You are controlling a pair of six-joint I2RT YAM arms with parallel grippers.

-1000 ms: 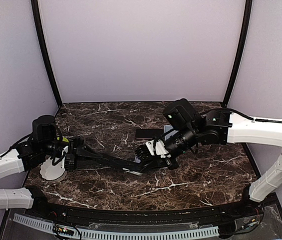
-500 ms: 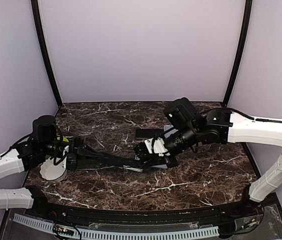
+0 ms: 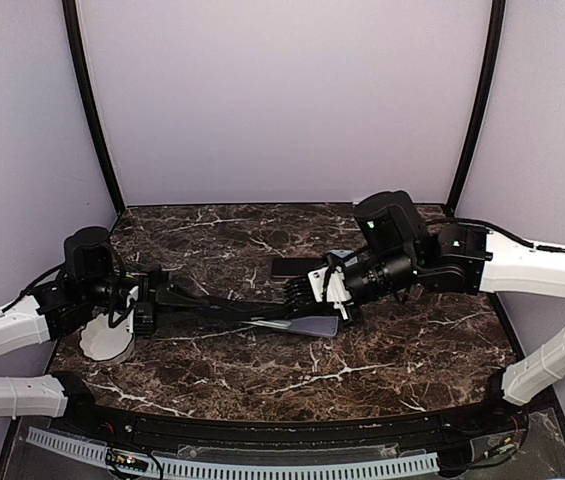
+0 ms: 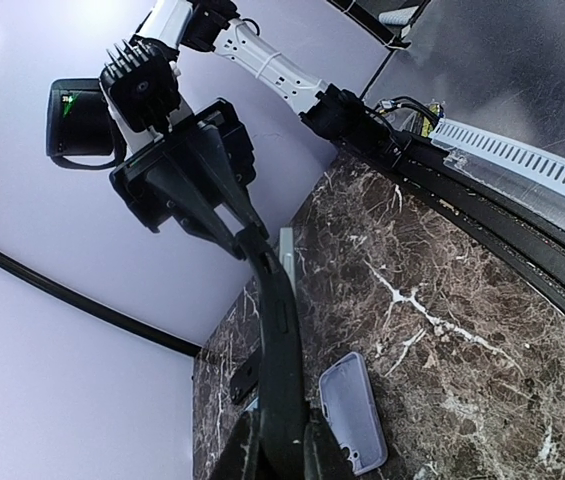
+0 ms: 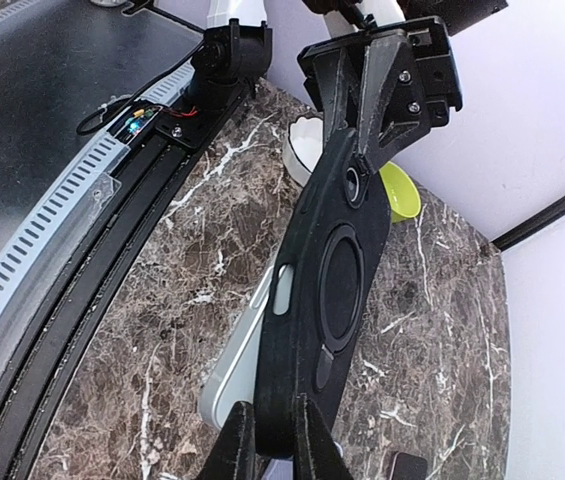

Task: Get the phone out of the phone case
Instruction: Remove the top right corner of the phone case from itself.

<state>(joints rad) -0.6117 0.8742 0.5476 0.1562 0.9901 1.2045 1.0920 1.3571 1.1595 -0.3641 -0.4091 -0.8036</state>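
Black phone case [image 5: 327, 270] held raised above counter [image 3: 412, 350], clamped at one end by left hand [image 4: 280, 455], at opposite end by right hand [image 5: 270, 440]. Phone [image 4: 352, 412] seen still partly in case, another laid flat on counter beneath it.

— Where is the left arm [image 3: 2, 335]?
— It reaches in low from the desk's [image 3: 412, 350] left edge toward the middle, stretched out nearly level, with the left gripper [image 4: 280, 445] pointing right.
— And the right arm [image 3: 532, 262]?
— It comes in from the right edge, elbow bent. The right gripper [image 5: 272, 435] points left, facing the other one.
— Jaws?
— Both are pinched tight, each on an opposite end of the phone case [image 5: 327, 270]. They hold it up off the desk between them, with the two sets of fingertips apart.
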